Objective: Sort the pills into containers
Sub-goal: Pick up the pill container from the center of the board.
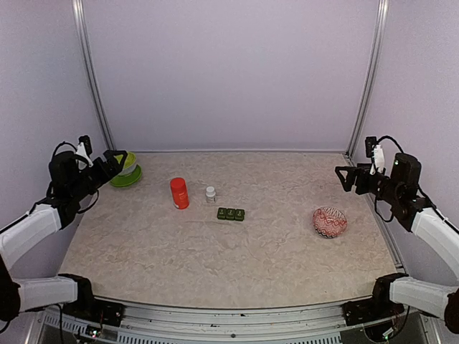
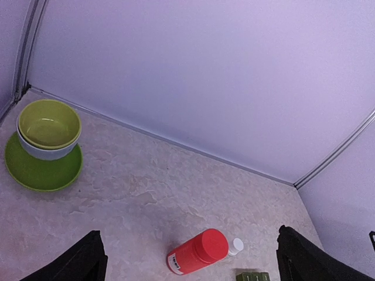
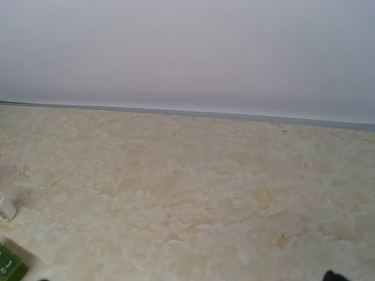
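The containers (image 1: 231,213), three small dark green boxes in a row, sit mid-table; the left wrist view shows them at its bottom edge (image 2: 253,276) and the right wrist view catches a corner (image 3: 9,266). Just behind them stand a red bottle (image 1: 179,193) (image 2: 198,252) and a small white bottle (image 1: 210,193) (image 2: 235,246) (image 3: 4,209). No loose pills are in view. My left gripper (image 1: 115,161) (image 2: 188,232) hangs open and empty at the far left, above the table. My right gripper (image 1: 344,179) hangs open and empty at the far right.
A lime-green bowl (image 1: 128,166) (image 2: 49,126) on a green plate (image 2: 41,172) sits at the back left, close to my left gripper. A red patterned bowl (image 1: 330,222) lies at the right. Walls close off the back and both sides.
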Available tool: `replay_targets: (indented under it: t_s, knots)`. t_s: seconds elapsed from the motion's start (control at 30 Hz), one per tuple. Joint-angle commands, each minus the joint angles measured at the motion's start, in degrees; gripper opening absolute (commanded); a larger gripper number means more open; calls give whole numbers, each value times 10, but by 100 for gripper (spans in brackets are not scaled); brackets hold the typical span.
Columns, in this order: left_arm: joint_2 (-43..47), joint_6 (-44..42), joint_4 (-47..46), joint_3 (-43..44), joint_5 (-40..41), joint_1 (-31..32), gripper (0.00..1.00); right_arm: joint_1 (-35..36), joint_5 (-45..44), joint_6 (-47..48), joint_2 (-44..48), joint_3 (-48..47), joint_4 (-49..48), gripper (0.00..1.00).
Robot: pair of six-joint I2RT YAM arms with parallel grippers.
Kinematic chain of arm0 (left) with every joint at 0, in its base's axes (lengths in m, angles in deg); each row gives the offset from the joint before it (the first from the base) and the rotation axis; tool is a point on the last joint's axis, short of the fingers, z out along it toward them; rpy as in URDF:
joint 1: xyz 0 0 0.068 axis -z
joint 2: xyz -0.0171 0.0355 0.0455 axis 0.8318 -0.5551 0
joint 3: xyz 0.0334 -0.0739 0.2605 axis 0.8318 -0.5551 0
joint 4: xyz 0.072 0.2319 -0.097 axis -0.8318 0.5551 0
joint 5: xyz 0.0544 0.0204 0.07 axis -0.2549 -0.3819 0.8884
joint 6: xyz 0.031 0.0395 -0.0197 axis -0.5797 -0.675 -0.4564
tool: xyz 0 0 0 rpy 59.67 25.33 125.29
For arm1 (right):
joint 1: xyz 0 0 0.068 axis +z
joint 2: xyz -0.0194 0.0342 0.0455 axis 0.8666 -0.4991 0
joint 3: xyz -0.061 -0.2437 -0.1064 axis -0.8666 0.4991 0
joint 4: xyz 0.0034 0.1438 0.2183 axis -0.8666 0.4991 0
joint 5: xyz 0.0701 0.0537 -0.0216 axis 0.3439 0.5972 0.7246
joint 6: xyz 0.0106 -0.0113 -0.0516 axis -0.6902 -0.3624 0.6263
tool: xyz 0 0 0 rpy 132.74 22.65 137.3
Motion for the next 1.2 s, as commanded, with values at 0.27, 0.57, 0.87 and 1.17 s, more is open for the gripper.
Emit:
replay_targets:
  t_s: [0.27,0.57,0.87,1.17]
  knots:
    - [-43,25,59,51,38,-8,99,5,-2,-19,26,-10,-11,100]
    - [-2,103,-31,-50,19,-46,99,5,-49,-60,53,24,-17,100]
    - [-28,64,-12,-27,-17,-5,99,5,2,-85,-18,-3,32,100]
    - [-9,-18,18,-27,25,109,99,71,-11,-84,-60,-4,49,100]
